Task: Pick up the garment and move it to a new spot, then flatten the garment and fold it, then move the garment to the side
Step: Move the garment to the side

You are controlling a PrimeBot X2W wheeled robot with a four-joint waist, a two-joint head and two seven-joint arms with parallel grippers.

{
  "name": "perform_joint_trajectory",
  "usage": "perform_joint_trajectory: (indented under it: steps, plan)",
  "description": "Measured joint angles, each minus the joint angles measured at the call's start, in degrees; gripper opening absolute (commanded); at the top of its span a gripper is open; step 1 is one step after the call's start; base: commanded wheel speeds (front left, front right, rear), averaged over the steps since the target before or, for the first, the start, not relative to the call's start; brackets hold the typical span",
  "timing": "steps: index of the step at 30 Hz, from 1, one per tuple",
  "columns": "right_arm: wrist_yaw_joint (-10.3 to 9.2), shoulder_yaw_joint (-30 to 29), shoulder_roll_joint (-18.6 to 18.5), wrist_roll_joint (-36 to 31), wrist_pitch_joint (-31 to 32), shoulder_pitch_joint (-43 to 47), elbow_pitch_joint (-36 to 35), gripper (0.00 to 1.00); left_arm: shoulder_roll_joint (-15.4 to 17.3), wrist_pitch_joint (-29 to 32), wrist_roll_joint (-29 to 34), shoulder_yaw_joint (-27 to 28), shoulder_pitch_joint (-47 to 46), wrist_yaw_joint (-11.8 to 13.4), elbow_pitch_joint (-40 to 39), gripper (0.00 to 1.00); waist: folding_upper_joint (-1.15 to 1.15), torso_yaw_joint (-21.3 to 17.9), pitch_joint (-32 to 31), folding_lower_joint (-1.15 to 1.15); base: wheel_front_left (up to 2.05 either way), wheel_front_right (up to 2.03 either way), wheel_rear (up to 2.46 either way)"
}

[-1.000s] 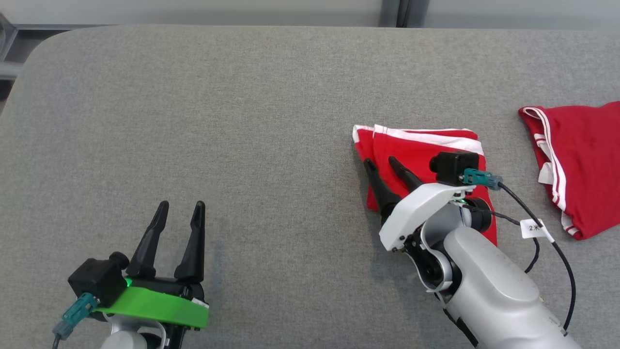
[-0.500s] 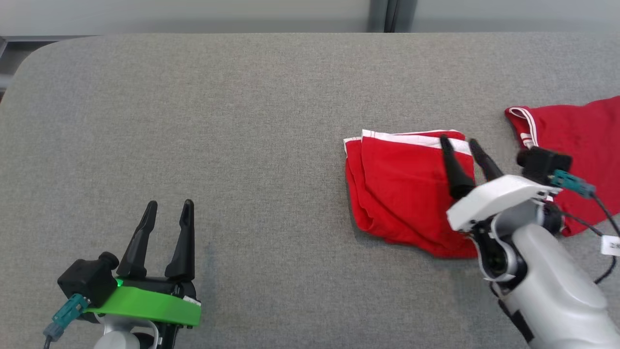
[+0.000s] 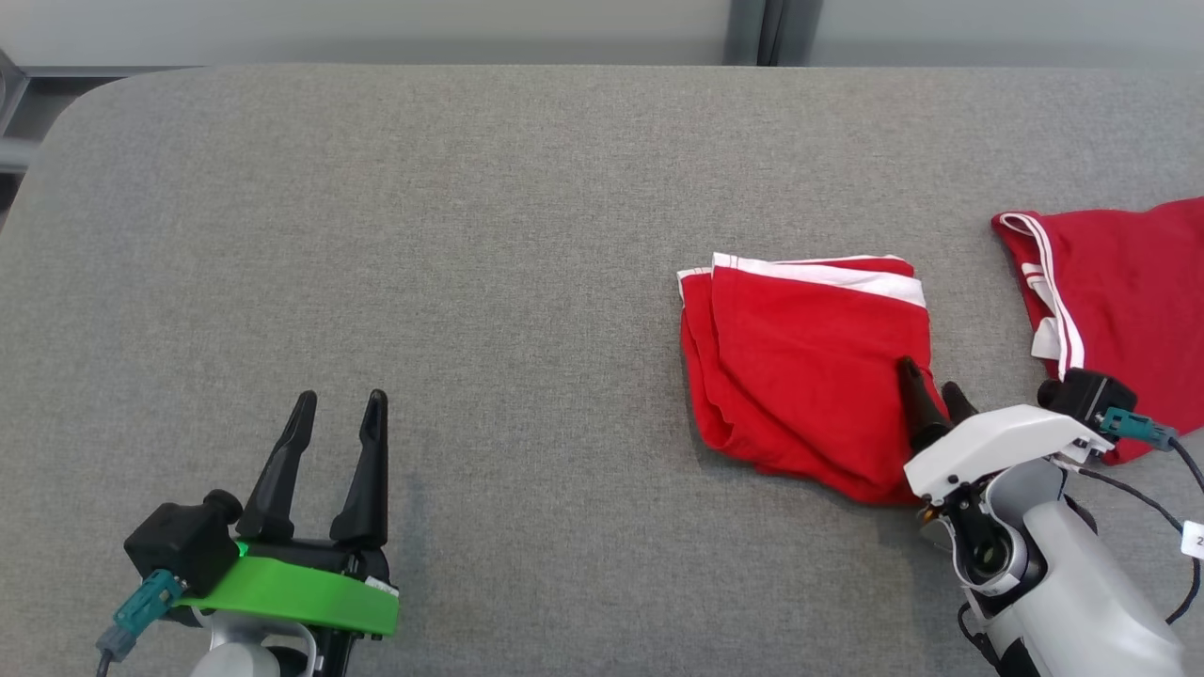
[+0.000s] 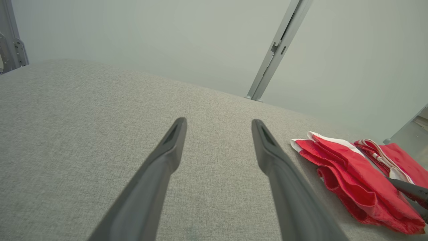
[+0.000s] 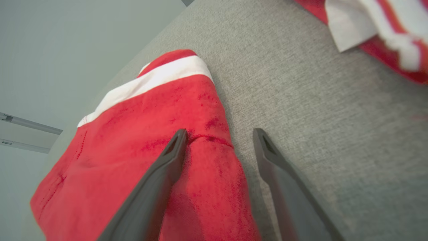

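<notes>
Lying folded into a rough square, the red garment (image 3: 809, 367) sits on the right half of the grey table (image 3: 470, 235), its white band along the far edge and its layered folds stacked at the left. At its near right edge is the right claw (image 3: 926, 374), fingers spread apart. In the right wrist view one finger rests over the red cloth while the other is over bare table, so the garment's edge runs between them and nothing is gripped. A second ago this claw was narrower and sat over the left part of the garment. Half a second ago it was up at the far right corner by the white band. It has since opened wide and drawn back toward the robot. This suggests the cloth is about to be gripped, and the garment looks folded and set down, so the last step is probably still to come. Further right, apart from the folded piece, a second red garment (image 3: 1119, 301) with white stripes runs off the frame. Well away at the lower left, the left claw (image 3: 340, 396) is fully open and empty above the table, unmoved.
</notes>
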Motion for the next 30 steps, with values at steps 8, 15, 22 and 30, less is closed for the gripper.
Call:
perform_joint_trajectory:
  steps: [8,15,22,30]
  plan:
    - [3.3,2.2,1.5,3.5,4.9,-1.6,2.1,0.0,-0.2,0.0,0.0,0.0,0.0,-0.1,0.1,1.0,0.0,0.4,0.0,0.0,0.0,0.0,0.0]
    - [5.69,7.0,-7.4,-5.2,7.7,-8.1,-1.0,0.0,-0.4,0.0,0.0,0.1,0.0,-0.4,0.2,1.0,0.0,0.3,-0.3,0.0,0.0,0.0,0.0]
    - [5.58,6.3,-18.7,-8.6,14.9,-13.0,-3.4,0.0,-0.5,0.0,0.0,0.0,0.0,-0.4,0.4,1.0,0.0,0.3,-0.2,0.0,0.0,0.0,0.0]
    - [4.46,3.1,-26.6,-6.9,25.3,-14.4,-1.2,0.0,-0.5,0.0,0.0,-0.2,0.0,-0.4,0.6,1.0,0.0,1.2,0.7,0.0,0.0,0.0,0.0]
